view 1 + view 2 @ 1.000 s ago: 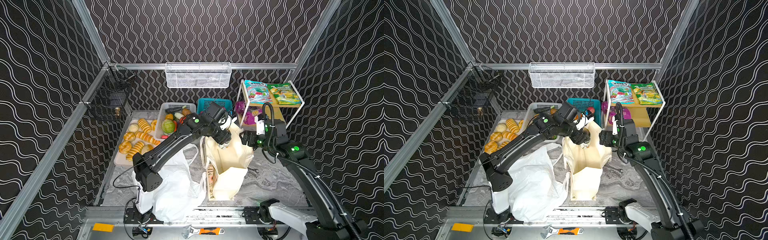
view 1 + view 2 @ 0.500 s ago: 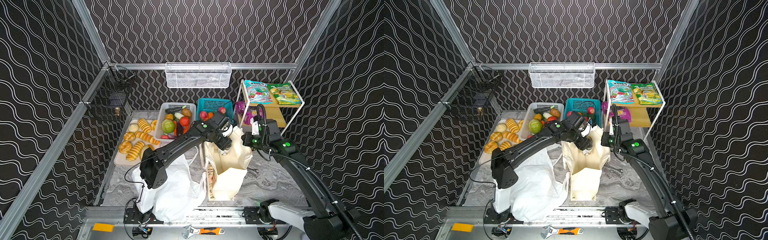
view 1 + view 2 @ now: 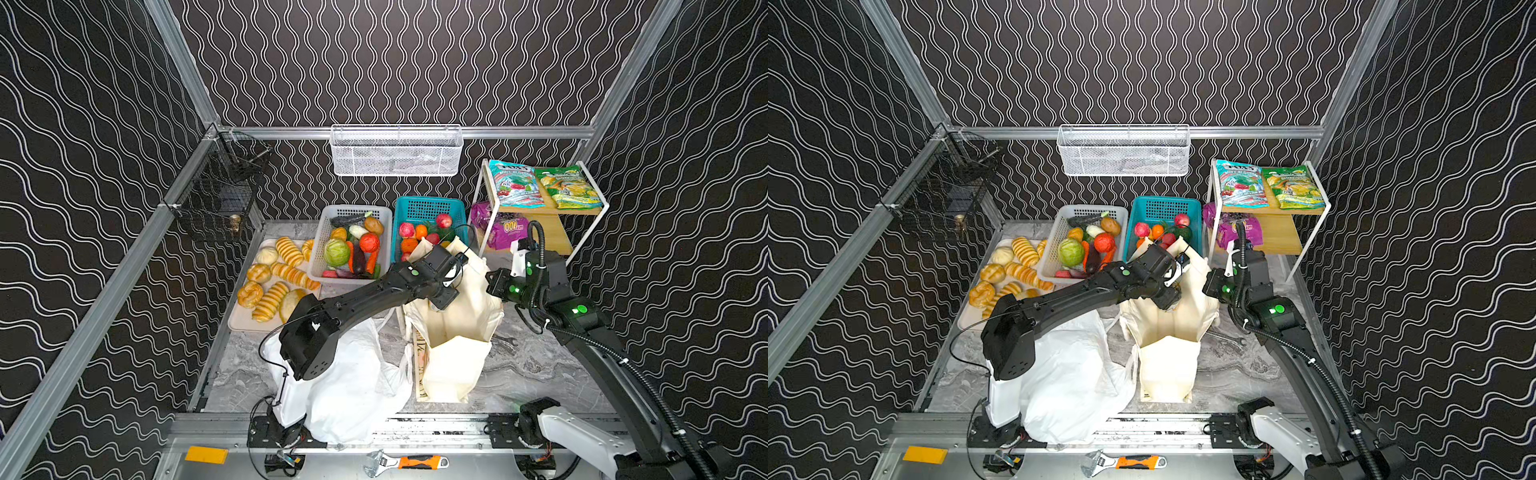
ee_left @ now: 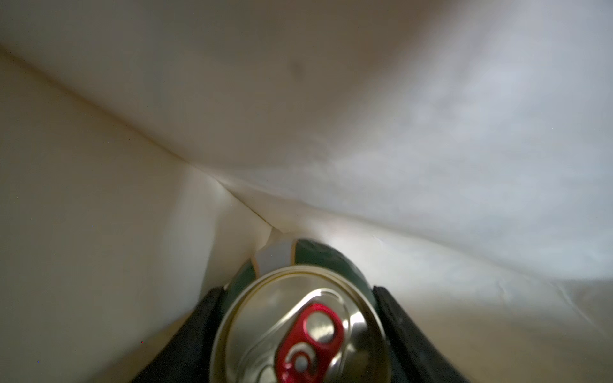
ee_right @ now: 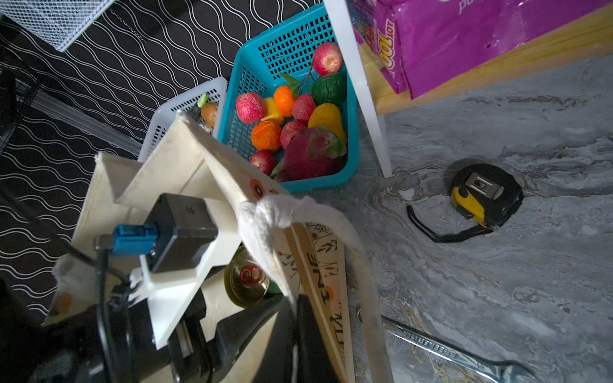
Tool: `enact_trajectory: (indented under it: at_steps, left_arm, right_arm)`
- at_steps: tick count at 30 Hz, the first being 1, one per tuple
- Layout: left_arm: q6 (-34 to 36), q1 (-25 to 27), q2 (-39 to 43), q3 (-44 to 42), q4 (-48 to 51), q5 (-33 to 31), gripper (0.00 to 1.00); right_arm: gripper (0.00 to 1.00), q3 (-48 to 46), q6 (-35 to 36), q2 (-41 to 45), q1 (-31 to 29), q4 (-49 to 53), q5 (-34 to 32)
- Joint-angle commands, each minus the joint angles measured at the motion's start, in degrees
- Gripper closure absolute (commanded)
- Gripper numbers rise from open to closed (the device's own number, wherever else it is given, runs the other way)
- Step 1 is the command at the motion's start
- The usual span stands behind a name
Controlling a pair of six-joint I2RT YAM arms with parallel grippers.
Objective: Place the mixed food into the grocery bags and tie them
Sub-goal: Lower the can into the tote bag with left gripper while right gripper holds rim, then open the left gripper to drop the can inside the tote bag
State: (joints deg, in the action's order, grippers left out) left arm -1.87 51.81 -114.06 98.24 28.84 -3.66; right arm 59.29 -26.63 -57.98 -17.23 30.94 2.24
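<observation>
Left wrist view: left jaws grip the green drink can (image 4: 300, 331), lid toward the camera, long axis pointing down into the cream canvas tote (image 4: 331, 132) around it; right jaws are pinched shut on the tote's right rim

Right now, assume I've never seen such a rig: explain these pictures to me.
It is a tabletop robot with two arms, each ending in a gripper. Both top views look down from overhead; each wrist view rides on an arm. The left gripper holds a green drink can inside the cream canvas tote; the right gripper is shut on the tote at its mouth. Beside it lies a white plastic bag. Behind: a white basket of toy vegetables, a teal basket of toy fruit, a tray of bread rolls, a shelf with snack packets.
</observation>
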Motion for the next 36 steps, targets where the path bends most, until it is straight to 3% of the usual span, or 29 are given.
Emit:
enact_trajectory:
  at_steps: [1, 10, 21, 36]
  left_arm:
    - [-5.47, -0.02, -0.48, -0.78, -5.14, -3.74, 0.53]
    - [-6.25, 0.47, -1.9, -6.87, -14.04, -4.34, 0.52]
    - [-8.28, 1.32, -5.51, -9.29, -13.23, -5.48, 0.48]
    - [-5.12, 1.42, -5.24, -4.22, -5.06, -3.11, 0.29]
  right_arm:
    - [0.93, -0.73, -1.82, 0.06, 0.01, -1.59, 0.16]
    - [0.94, -1.59, -1.54, -0.53, 0.0, -2.29, 0.62]
    - [0.94, -1.72, -1.14, -1.21, 0.01, -2.55, 0.24]
    - [0.92, -1.72, -0.61, -1.27, 0.03, -2.2, -1.02]
